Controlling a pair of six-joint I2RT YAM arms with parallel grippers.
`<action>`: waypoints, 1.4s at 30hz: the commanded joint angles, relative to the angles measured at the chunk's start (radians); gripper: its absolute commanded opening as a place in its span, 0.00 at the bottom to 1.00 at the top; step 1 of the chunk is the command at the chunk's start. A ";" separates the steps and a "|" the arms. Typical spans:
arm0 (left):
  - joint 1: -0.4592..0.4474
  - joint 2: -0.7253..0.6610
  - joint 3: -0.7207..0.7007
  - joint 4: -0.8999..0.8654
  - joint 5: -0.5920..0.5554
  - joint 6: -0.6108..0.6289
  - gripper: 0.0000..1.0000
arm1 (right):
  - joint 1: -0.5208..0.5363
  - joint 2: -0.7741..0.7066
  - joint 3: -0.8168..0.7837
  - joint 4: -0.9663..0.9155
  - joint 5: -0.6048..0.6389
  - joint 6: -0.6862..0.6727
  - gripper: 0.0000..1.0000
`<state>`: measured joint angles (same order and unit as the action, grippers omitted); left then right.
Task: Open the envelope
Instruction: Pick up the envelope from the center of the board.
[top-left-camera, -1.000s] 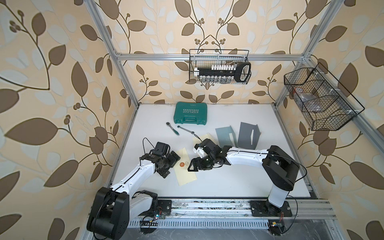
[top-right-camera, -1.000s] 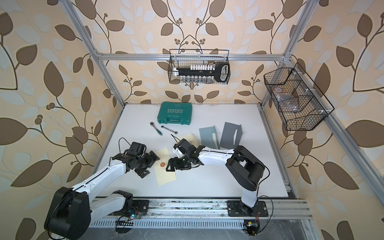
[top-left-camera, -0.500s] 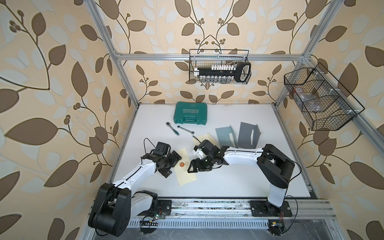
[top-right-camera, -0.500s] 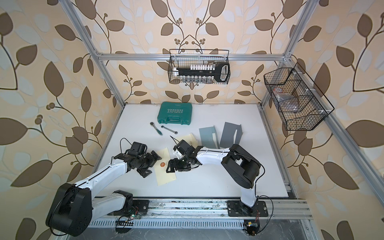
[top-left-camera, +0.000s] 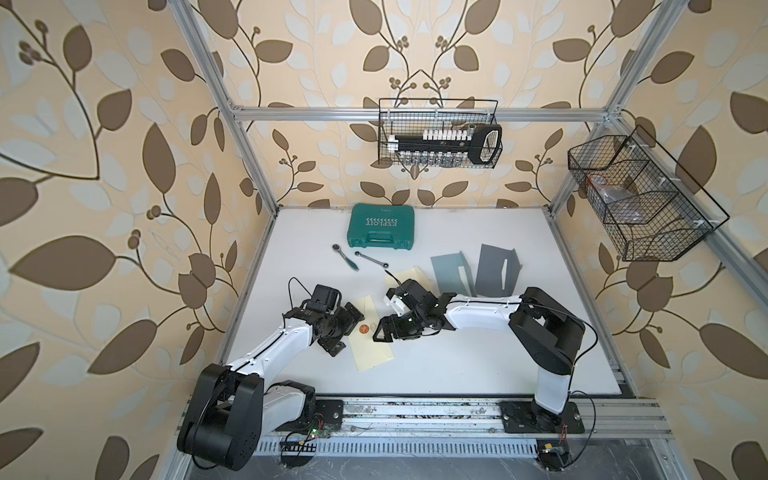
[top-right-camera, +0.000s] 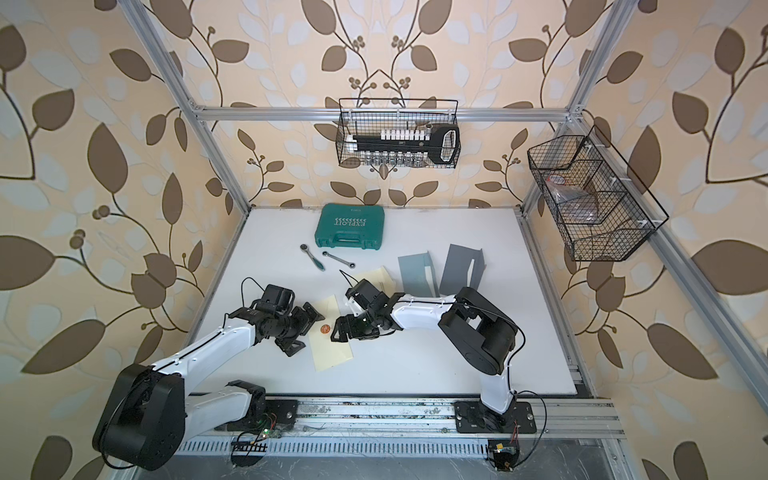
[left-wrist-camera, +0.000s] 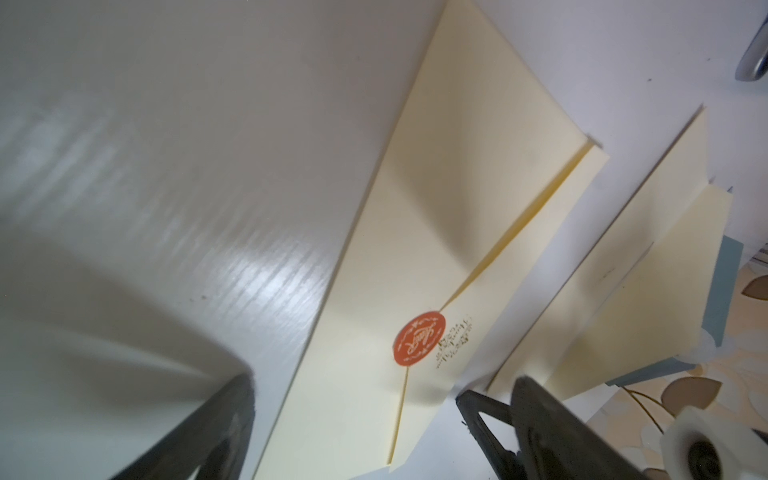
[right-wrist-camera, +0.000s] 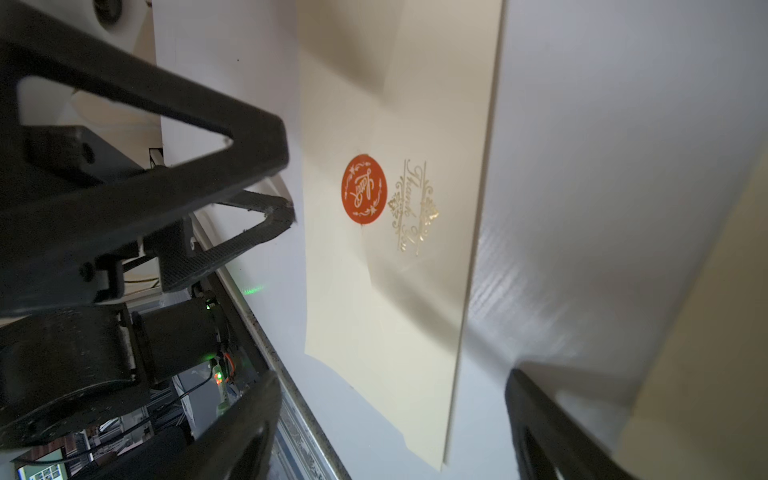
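Flanking the cream envelope (top-left-camera: 372, 353) on the surface (top-left-camera: 457, 365), the left claw (top-left-camera: 349, 332) and right claw (top-left-camera: 384, 330) both stand spread wide, grasping nothing; its orange seal (top-left-camera: 364, 329) lies between them.

Cream envelope (top-left-camera: 371, 350) lies flat on the table; flap shut under orange seal (top-left-camera: 363, 329).

Leaf-patterned wallpaper (top-left-camera: 124, 166) surrounds a white table (top-left-camera: 457, 374).
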<state>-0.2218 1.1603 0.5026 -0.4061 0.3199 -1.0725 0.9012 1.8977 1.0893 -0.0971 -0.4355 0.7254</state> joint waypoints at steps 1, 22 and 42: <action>-0.003 0.002 -0.036 0.005 0.029 0.008 0.99 | 0.004 0.020 -0.026 0.030 0.032 0.009 0.84; -0.049 -0.118 -0.024 -0.010 0.059 0.052 0.98 | -0.007 0.027 -0.095 0.154 0.010 0.085 0.83; -0.068 -0.011 -0.047 0.054 0.059 0.061 0.98 | -0.020 0.053 -0.098 0.157 -0.040 0.114 0.84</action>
<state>-0.2825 1.1320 0.4713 -0.3599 0.3866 -1.0271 0.8833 1.9087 1.0206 0.1028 -0.4759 0.8276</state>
